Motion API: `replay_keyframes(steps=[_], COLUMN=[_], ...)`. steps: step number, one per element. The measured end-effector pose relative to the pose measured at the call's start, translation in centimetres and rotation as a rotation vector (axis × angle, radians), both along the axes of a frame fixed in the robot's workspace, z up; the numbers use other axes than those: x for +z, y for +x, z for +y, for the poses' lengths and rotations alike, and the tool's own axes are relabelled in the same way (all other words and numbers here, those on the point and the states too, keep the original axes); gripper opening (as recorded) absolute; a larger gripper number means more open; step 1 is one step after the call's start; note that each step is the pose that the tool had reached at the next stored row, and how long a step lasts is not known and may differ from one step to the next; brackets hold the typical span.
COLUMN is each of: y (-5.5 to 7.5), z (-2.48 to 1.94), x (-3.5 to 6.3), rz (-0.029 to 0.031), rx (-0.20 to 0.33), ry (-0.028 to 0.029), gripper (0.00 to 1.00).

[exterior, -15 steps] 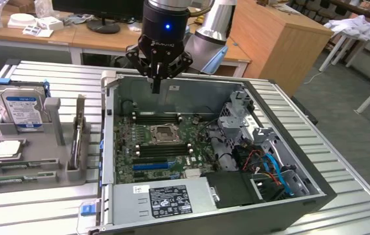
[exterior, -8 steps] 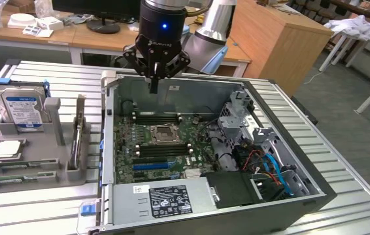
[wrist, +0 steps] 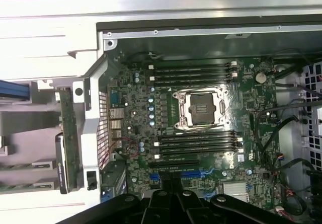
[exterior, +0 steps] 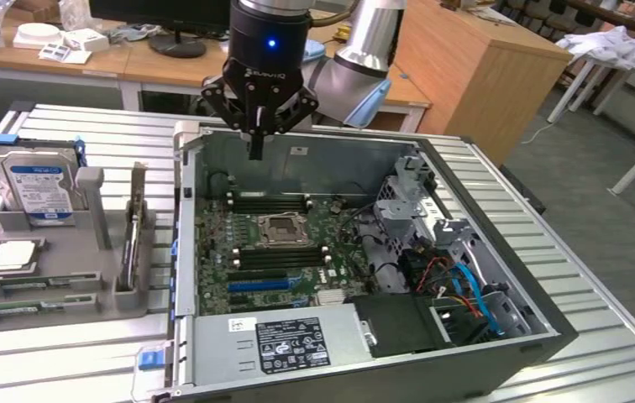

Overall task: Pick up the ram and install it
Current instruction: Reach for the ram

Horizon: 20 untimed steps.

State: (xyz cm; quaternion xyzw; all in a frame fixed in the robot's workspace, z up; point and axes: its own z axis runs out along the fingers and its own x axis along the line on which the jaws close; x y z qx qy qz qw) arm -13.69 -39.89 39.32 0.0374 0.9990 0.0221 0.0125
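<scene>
Above the open computer case (exterior: 329, 353), the end effector (exterior: 256, 151) hangs with its fingers pointing down and clenched together, nothing visible between them. Below it lies the motherboard (exterior: 278, 252), with its empty processor socket (wrist: 200, 108) and dark memory slots (wrist: 193, 73) on either side of that socket. The ram (exterior: 135, 235) stands on its long edge in a slot of the gray holder (exterior: 93, 197), which sits on the ribbed tabletop (exterior: 60, 361) near the edge at the exterior view's left, just beside the case and well apart from the end effector. A hard drive (exterior: 35, 189) stands upright in the same holder, and a square processor chip (exterior: 15, 254) lies flat in front of it.
</scene>
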Motion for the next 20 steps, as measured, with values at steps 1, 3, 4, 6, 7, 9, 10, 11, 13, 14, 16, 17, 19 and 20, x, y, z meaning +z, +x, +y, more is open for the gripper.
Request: replay_keyframes(steps=[1,3,4,6,7,9,10,11,13,14,16,17,19,20], y=[-0.1,-0.3,-0.4,-0.6,-0.7,-0.9,-1.0,-1.1,-1.3,-1.4,-1.7,-1.8,-2.1,-2.3], z=[0.00,0.00,0.00,0.00,0.00,0.00,0.00,0.00,0.00,0.00,0.00,0.00,0.00,0.00], x=[0.00,0.00,0.00,0.00,0.00,0.00,0.00,0.00,0.01,0.00,0.01,0.01,0.00,0.00], rz=[0.0000,0.0001,0.0000,0.0000,0.0000,0.0000,0.0000,0.0000,0.0001,0.0001,0.0001,0.0001,0.0000,0.0000], rx=[0.000,0.000,0.000,0.000,0.000,0.000,0.000,0.000,0.000,0.000,0.000,0.000,0.000,0.000], ry=[0.0000,-0.0001,-0.0001,-0.0001,0.0000,0.0000,0.0000,-0.0001,-0.0001,-0.0001,-0.0001,-0.0001,-0.0001,0.0000], gripper=[0.11,0.11,0.11,0.11,0.11,0.11,0.11,0.11,0.11,0.11,0.11,0.11,0.11,0.11])
